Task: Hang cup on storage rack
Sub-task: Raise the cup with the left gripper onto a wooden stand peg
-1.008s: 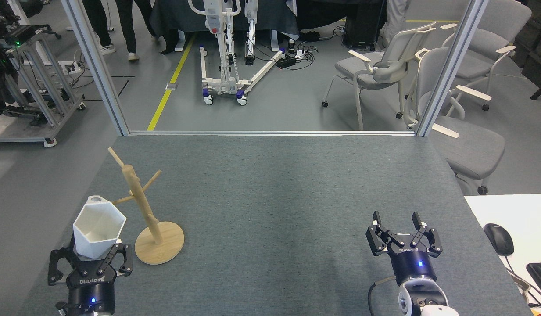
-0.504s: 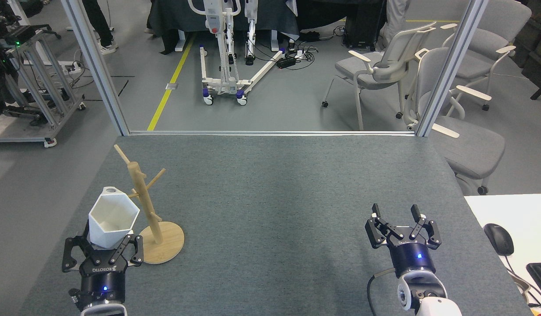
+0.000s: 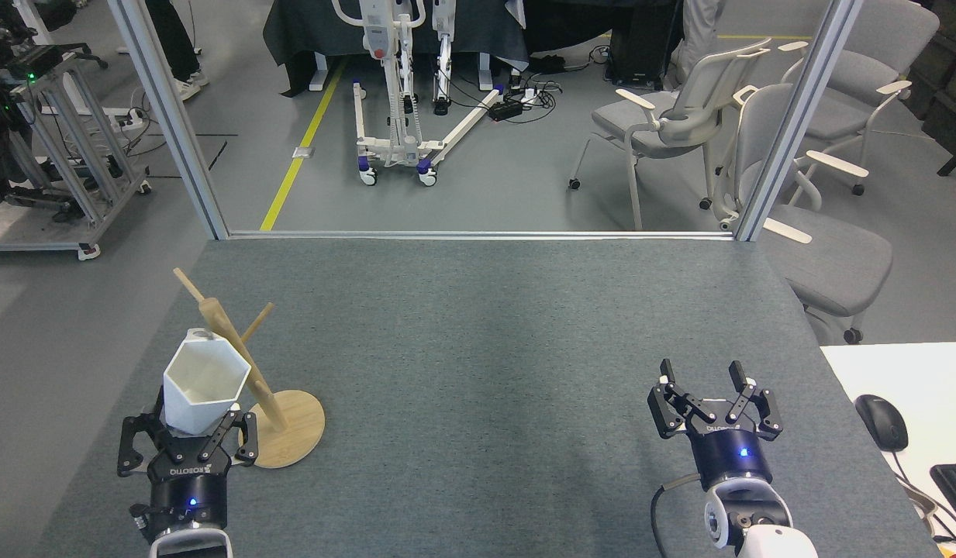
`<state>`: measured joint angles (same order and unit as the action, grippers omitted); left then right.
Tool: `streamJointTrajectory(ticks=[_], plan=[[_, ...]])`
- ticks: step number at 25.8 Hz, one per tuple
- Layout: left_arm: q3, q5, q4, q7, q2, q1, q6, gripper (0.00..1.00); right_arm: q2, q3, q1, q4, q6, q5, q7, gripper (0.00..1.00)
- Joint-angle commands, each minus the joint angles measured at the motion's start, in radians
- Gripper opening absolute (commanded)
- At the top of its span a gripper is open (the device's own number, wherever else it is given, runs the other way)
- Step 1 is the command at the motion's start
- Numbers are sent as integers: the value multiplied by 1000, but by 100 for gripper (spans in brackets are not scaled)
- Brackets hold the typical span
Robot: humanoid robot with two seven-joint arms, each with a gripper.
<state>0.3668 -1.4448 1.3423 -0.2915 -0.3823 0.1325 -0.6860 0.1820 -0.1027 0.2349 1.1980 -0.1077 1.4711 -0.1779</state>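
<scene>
The white faceted cup stands upright in my left gripper, which is shut on its tapered base at the near left of the table. Its round handle faces away from me and lies against the post of the storage rack. This wooden mug tree leans to the left over the cup, with its round base on the grey mat just right of the gripper. A peg seems to sit at the handle; whether it passes through is unclear. My right gripper is open and holds nothing at the near right.
A white desk with a mouse and keyboard adjoins the table's right edge. Metal frame posts rise at the far corners. Chairs and a wheeled stand are beyond on the floor.
My left gripper carried the cup right and a little away, up against the rack. The rack's post now leans further left. The right gripper shifted only slightly.
</scene>
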Motion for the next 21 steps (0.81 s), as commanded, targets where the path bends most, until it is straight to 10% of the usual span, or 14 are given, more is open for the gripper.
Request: streamJointTrajectory(ticks=[1,15,17,19,21], plan=[[-5,17,-9,-1,2,3,-4,0,2,0,1,0,0,0,0,99],[6,18,-25,-6,5,19,2,1,22,-2,-6,0,-1,-2,-2,99],[6,17,-26,-8,11,19,0,34,22,-2,-6,0,-1,-2,-2,99],[6,15,-26,-17,25,19,-4,97,22,-2,-6,-2,-3,-2,-2,99],[8,15,-28,-14,28,15,6,100,22,-3,-6,0,-3,-2,-2,99]])
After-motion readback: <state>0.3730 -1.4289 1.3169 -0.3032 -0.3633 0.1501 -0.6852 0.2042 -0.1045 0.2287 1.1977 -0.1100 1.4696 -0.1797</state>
